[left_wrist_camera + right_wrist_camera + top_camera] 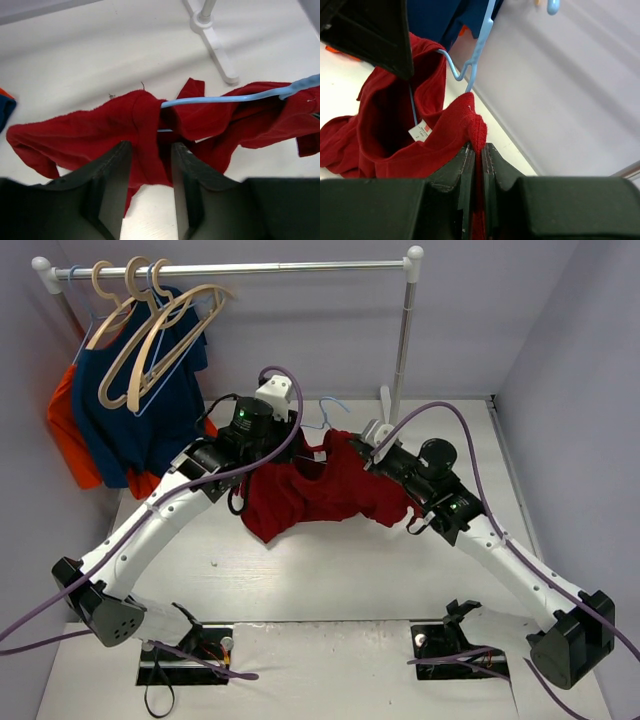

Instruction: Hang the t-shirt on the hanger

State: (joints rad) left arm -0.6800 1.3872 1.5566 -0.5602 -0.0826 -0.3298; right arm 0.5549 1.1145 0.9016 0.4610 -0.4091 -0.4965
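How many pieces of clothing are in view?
3: the t-shirt held up at centre, the navy shirt hanging from the rail, the orange garment behind it. More may be hidden.

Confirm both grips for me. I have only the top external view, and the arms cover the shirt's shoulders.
Observer: In the right wrist view, the right tool is shut on a fold of the t-shirt at the neck edge.
Operator: Check the left one too.
Observer: In the left wrist view, red cloth is only by the tips of the open fingers of the left tool.
Operator: Report on the hanger.
Observer: The hook of the hanger rises out of the neck opening, above the white label. In the left wrist view, a length of its wire lies bare across the cloth.
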